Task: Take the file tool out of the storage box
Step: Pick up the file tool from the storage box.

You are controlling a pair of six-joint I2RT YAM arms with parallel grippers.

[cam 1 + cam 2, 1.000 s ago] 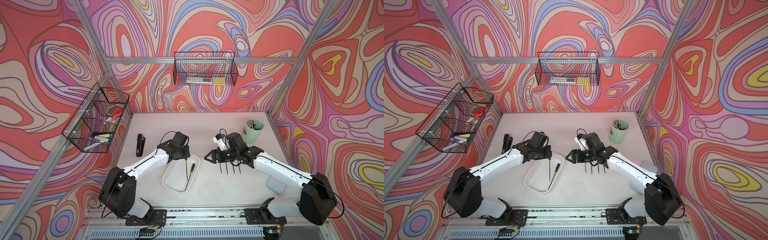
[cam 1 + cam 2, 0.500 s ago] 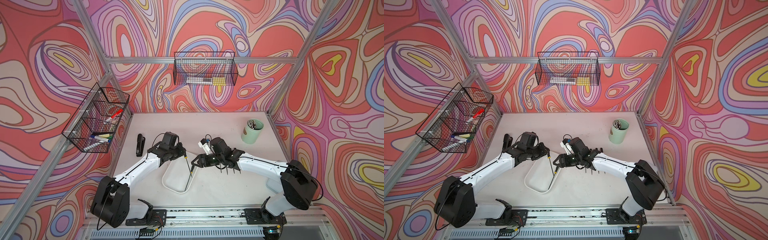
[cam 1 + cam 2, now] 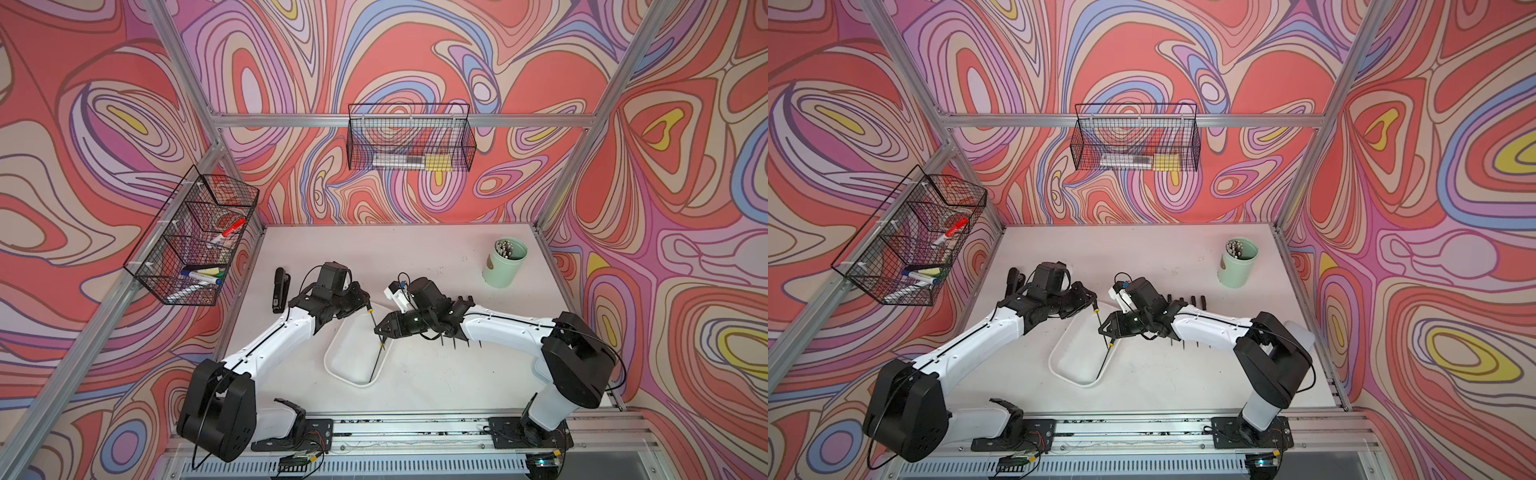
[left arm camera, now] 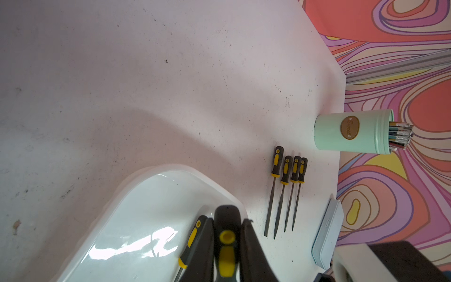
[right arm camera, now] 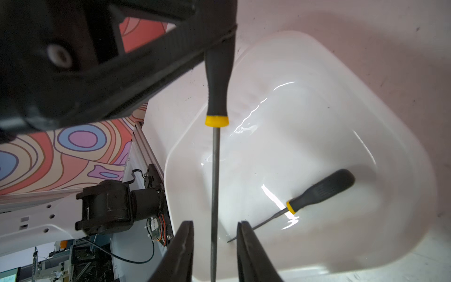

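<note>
The right gripper (image 5: 214, 225) had crossed over, fingers narrowing around, not yet touching, the file (image 5: 214, 171) the left gripper (image 4: 227, 228) clamped above the box (image 3: 348, 358): likely a handover.

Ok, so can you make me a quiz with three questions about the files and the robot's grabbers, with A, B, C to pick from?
1. How many files lie flat in the storage box?
A) one B) three C) none
2. Where do the four files in a row lie?
A) in the storage box B) on the table beside the green cup C) in a wire basket
3. How does the right gripper stand?
A) shut on the green cup B) open, jaws either side of the held file C) shut on a marker

1 A: only one file lies inside; the held file hangs from the left gripper, shut on its handle.
2 B: the left wrist view shows them side by side near the cup.
3 B: gaps show on both sides of the shaft.
</note>
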